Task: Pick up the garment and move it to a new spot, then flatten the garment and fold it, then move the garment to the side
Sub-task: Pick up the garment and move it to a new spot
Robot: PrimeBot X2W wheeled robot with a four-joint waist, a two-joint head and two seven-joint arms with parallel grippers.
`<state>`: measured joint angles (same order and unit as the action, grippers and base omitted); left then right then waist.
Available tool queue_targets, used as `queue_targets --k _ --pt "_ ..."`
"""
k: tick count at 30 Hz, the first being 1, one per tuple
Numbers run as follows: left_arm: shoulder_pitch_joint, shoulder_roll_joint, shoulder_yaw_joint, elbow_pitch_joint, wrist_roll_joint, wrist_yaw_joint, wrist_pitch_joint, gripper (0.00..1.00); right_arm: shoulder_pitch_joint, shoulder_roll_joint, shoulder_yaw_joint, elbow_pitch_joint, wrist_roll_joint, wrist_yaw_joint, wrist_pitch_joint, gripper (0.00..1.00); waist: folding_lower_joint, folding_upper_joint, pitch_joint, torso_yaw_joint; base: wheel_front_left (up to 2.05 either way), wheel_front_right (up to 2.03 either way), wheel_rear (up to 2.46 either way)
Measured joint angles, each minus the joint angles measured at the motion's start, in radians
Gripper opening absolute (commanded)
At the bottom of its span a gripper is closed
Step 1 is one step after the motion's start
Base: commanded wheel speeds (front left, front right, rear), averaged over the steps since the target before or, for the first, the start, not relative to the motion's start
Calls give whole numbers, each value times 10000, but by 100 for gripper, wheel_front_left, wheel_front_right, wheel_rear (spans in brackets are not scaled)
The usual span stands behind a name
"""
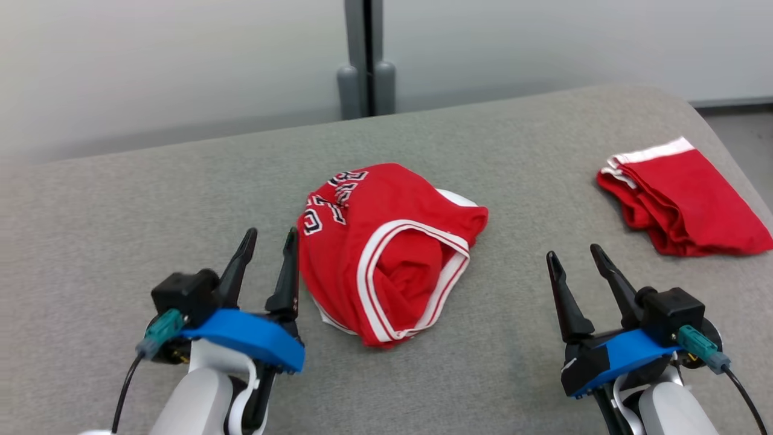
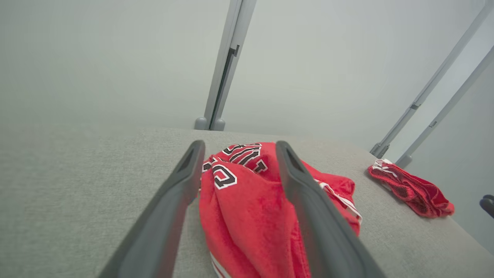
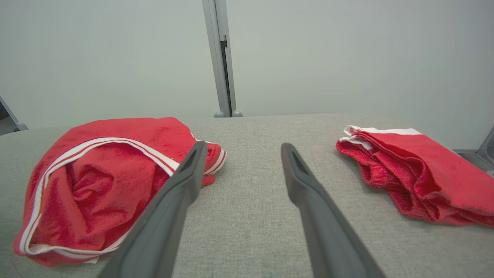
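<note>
While the left gripper [image 1: 272, 234] hangs low at the near left of the table [image 1: 151, 199], we see its fingers [image 1: 285, 272] spread wide with nothing between them, the inner one just beside the edge of the jersey [image 1: 386, 254].

The jersey lies crumpled in a loose red heap near the middle of the table, lettering [image 1: 329, 205] up on its left side. The striped trim [image 1: 364, 272] curls round an opening that faces us.

We judge it light, soft and floppy. It will sag and trail from wherever it is pinched, and a single layer may slide off the rest. The trim looks like the firmest hold, or a bunched fold at the heap's left edge, which shows between the fingers in the left wrist view.

Moving on, the right gripper [image 1: 572, 252] waits at the near right, fingers [image 1: 566, 302] also wide and empty, well apart from the jersey.

Beyond it a folded red garment [image 1: 682, 199] sits close to the table's right edge, so we would keep clear of that corner.

The best open room, as we read it, is the bare grey stretch to the left of the heap and the strip between the two red pieces. The far edge lies well behind the jersey.
</note>
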<state>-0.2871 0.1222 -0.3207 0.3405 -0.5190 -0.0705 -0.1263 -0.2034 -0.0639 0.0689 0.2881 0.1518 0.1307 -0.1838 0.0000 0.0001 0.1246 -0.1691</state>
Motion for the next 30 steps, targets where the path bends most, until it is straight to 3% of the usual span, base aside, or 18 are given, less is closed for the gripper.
queue_targets --k 4,10,18,30 --pt "439 410 148 13 125 -109 -688 100 163 -44 -29 -96 10 0 153 100 0 0 -287 418 0 0 0" --pt "1125 936 802 25 407 61 -1262 100 569 -50 -263 -293 23 -2 307 100 -1 0 -584 847 0 0 0" --pt "2025 970 1979 -328 479 456 -1354 100 1040 -44 -619 -470 82 0 499 100 -1 0 -832 1190 0 0 0" --pt "2811 1189 1939 -880 1012 832 -1304 100 1316 48 -731 -506 96 -2 771 100 -1 0 -996 1191 0 0 0"
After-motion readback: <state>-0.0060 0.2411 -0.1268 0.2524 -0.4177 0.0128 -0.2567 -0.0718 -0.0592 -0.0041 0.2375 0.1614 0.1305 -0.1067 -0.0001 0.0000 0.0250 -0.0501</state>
